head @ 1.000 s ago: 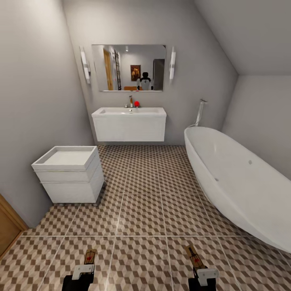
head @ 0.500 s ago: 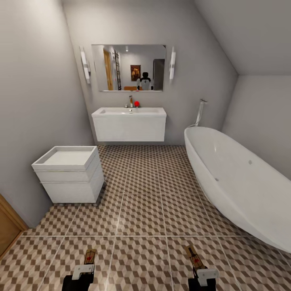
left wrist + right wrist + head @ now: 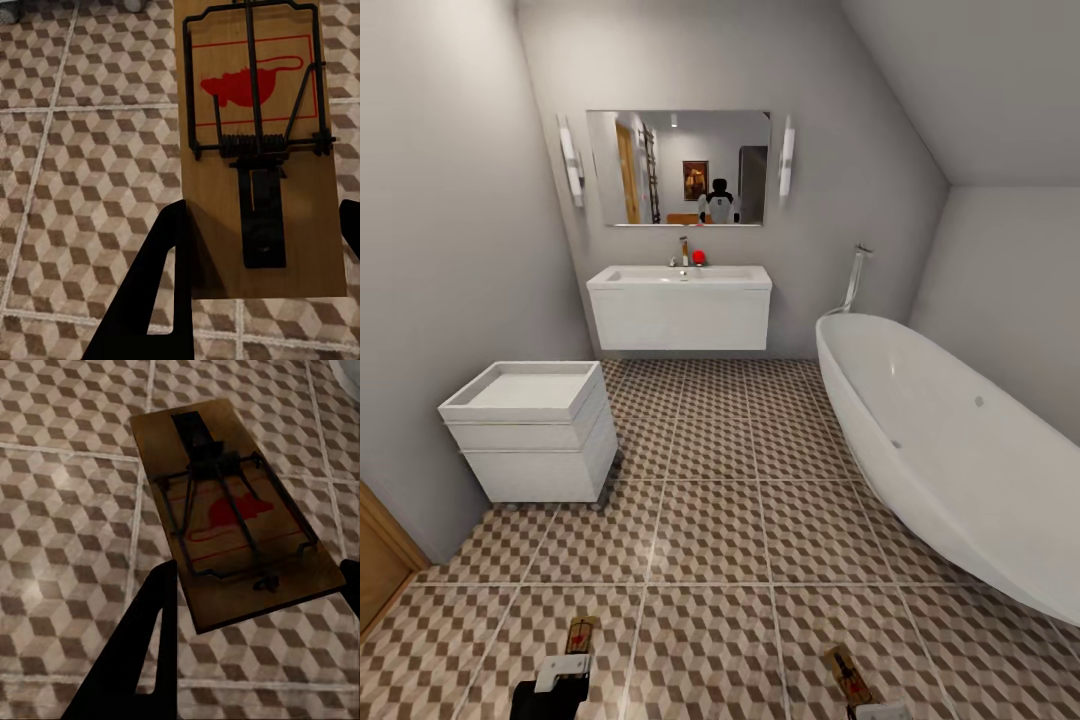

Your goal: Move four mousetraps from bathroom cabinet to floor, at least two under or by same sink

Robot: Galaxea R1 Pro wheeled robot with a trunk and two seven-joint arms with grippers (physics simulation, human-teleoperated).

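Mousetraps are in play at the near edge of the bathroom floor (image 3: 710, 520). One mousetrap (image 3: 581, 634) sits clamped between the fingers of the left hand (image 3: 563, 668). A second mousetrap (image 3: 846, 672) lies tilted in front of the right hand (image 3: 880, 710); its wrist camera shows dark fingers on both sides of the board, but whether they grip it I cannot tell. The white sink (image 3: 680, 305) hangs on the far wall, well apart from both traps. By my judgement, no trap is placed near the sink yet, and two more are still to be fetched.
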